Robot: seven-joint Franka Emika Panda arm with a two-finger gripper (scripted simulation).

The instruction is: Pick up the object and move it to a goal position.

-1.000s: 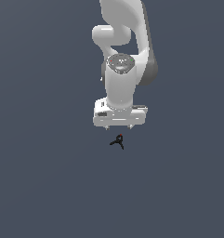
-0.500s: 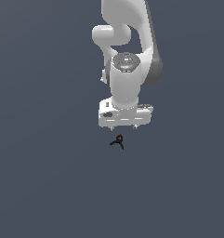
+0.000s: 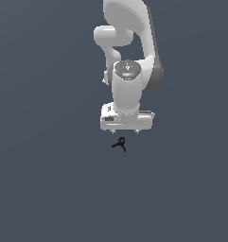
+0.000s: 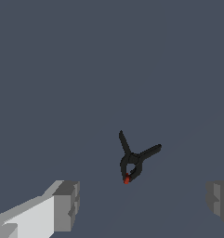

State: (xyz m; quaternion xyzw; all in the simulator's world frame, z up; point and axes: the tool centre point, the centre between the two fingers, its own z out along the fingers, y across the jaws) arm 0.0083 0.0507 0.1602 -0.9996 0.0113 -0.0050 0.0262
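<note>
Gripper closing in on the clamp

The gripper (image 4: 141, 204) has shifted toward the black clamp (image 3: 119, 143); jaws wide apart, empty, pickup not yet begun.

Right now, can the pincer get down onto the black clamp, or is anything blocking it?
Probably yes. The pincer is open, its fingers wide apart, and the black clamp lies alone on the bare surface ahead of the gap. Nothing stands between them.

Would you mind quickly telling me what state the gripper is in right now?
Gripper: open and holding nothing; its grey fingers stand wide apart, and the small black clamp with a red dot lies free on the grey surface.
</note>
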